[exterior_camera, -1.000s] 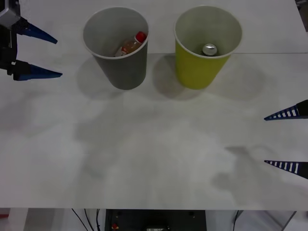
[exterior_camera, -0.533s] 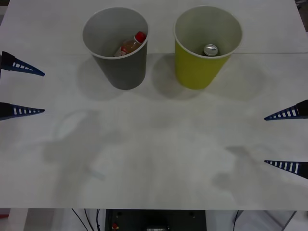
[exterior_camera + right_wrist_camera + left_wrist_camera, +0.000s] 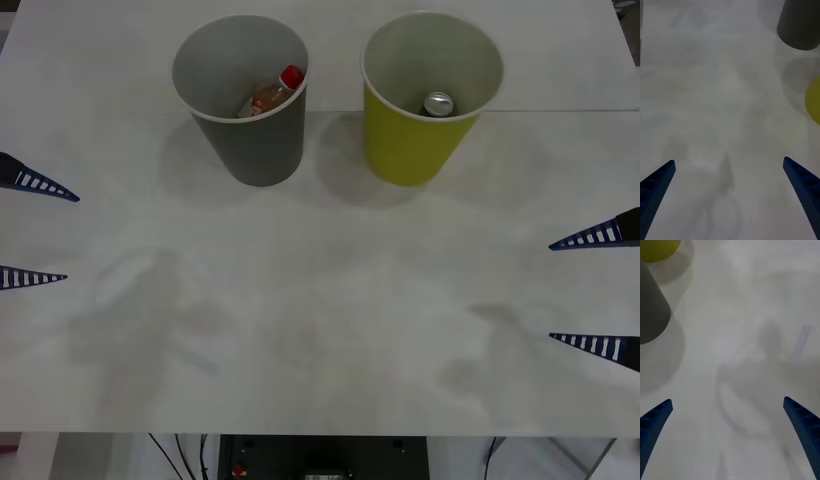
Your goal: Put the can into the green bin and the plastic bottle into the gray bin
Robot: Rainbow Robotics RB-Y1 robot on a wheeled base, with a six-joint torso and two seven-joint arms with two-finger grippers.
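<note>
**Both items binned, both of my grippers empty and spread**

Front view:
- Gray bin (image 3: 243, 110): stands upright on the white table (image 3: 330, 300), far side, toward my left.
- Plastic bottle (image 3: 270, 94): lies tilted inside the gray bin, red cap up against the inner wall on the side nearest the green bin.
- Green bin (image 3: 420, 110): stands upright just beside the gray bin, toward my right; the two do not touch.
- Can (image 3: 436, 103): sits upright at the bottom of the green bin, pull-tab top facing up.
- My left gripper (image 3: 35, 232): at the left edge of the table, well apart from the gray bin, fingers spread wide, nothing between them.
- My right gripper (image 3: 598, 292): at the right edge, nearer me than the bins and well apart from them, fingers also spread wide, nothing held.

Right wrist view:
- My right gripper (image 3: 730, 195): two blue ribbed fingers at the corners, wide apart, bare table between them.
- Gray bin (image 3: 799, 26) and a slice of the green bin (image 3: 814, 103): both at the frame's edge, far from my fingertips.

Left wrist view:
- My left gripper (image 3: 728, 435): fingers wide apart over bare table, empty.
- Gray bin (image 3: 651, 311): outer wall in view, with the base of the green bin (image 3: 658, 247) beyond it.
</note>
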